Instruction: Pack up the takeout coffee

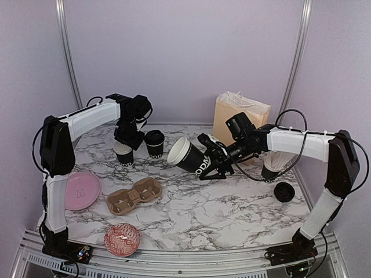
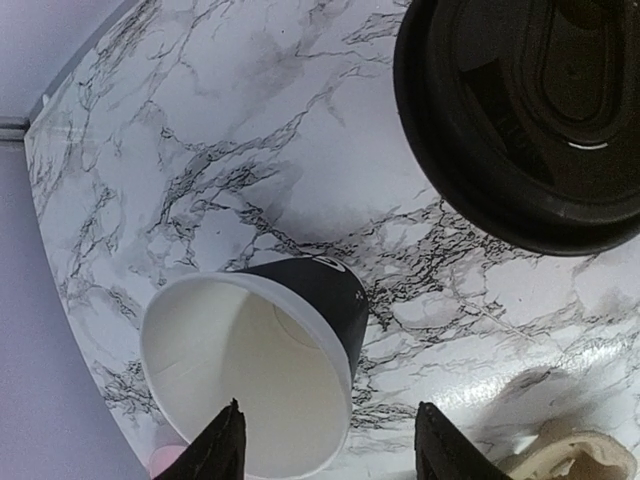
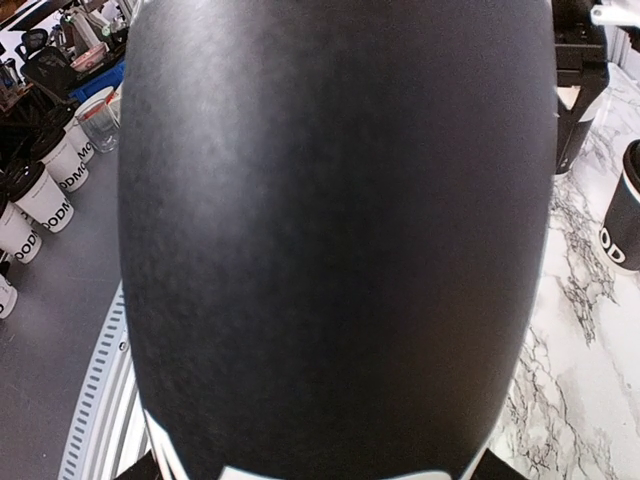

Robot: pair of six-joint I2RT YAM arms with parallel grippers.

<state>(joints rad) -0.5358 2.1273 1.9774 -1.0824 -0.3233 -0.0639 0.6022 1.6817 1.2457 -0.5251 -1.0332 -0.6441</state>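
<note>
The right gripper (image 1: 213, 164) was clamped on a black takeout cup (image 1: 185, 153) held tilted above the table, mouth leftward, apart from the cardboard carrier (image 1: 134, 196); a slack hold on its smooth tapered wall could let it slip. The left gripper (image 2: 335, 445), fingers spread, hovered above the rim of an open cup (image 2: 250, 390) standing beside a lidded cup (image 2: 520, 110), and an off-centre closure could crush or topple it.

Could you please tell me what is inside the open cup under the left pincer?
The open cup shows only its white inside; the left pincer's finger hides its near edge.
</note>
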